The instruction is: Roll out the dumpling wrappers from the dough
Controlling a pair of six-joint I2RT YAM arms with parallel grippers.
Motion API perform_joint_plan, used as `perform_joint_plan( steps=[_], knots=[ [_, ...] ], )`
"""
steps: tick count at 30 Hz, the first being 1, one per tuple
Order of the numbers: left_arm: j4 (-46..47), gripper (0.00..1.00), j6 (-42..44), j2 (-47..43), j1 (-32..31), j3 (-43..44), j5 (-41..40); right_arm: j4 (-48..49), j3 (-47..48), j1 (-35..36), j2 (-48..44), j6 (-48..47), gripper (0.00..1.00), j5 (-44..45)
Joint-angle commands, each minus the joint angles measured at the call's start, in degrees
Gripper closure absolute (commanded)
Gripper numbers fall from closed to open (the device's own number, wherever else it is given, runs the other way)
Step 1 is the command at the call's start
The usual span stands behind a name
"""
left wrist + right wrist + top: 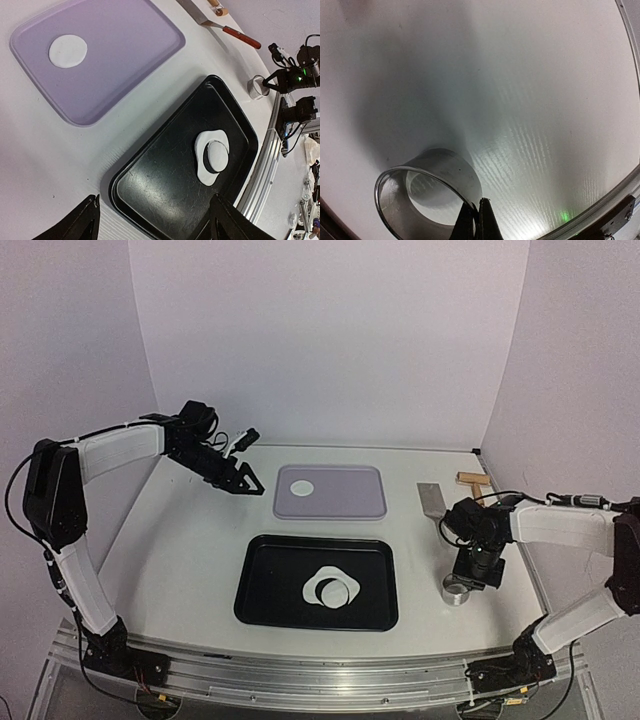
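Observation:
One round dumpling wrapper (299, 487) (68, 51) lies on the purple tray (350, 502) (125, 65). On the black tray (270, 590) (160, 190) lies the dough (316, 578) (206, 175), a flat white sheet with a round cut-out. A second wrapper (334, 591) (218, 154) sits inside that cut-out, shifted a little so a dark crescent shows. My left gripper (250, 462) (155, 225) hangs open in the air left of the purple tray, holding nothing. My right gripper (466, 582) (479, 217) is shut on the wall of the metal ring (457, 592) (427, 195) (257, 88), right of the black tray.
A metal spatula with a red handle (432, 500) (220, 22) and a small wooden rolling pin (472, 479) lie at the back right, behind my right arm. The table's rail edge (620, 210) runs in front of the ring.

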Motion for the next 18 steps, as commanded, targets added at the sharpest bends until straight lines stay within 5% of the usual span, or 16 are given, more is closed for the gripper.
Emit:
perform_joint_plan(
  steps=[1, 6, 12, 15, 18],
  knots=[
    [1.14, 0.26, 1.43, -0.7, -0.06, -1.42, -0.1, 0.81, -0.72, -1.81, -1.41, 1.55, 1.0, 3.41],
    [1.13, 0.26, 1.33, -0.15, -0.08, -1.49, 0.72, 2.35, -1.1, -3.18, 1.99, 1.23, 0.98, 1.8],
    [1.04, 0.26, 2.15, 0.2, -0.14, -1.8, 0.96, 1.34, 1.53, -3.18, -0.77, -0.1, 0.52, 1.33],
    [0.82, 0.26, 2.87, 0.89, -0.15, -1.86, 1.01, -2.02, 5.55, -3.22, -2.0, -2.31, 0.4, 3.27],
    [-0.7, 0.26, 4.74, 2.04, -0.22, -1.18, 1.63, -5.94, 10.34, -3.18, -2.24, -4.84, 0.38, 4.15]
  ],
)
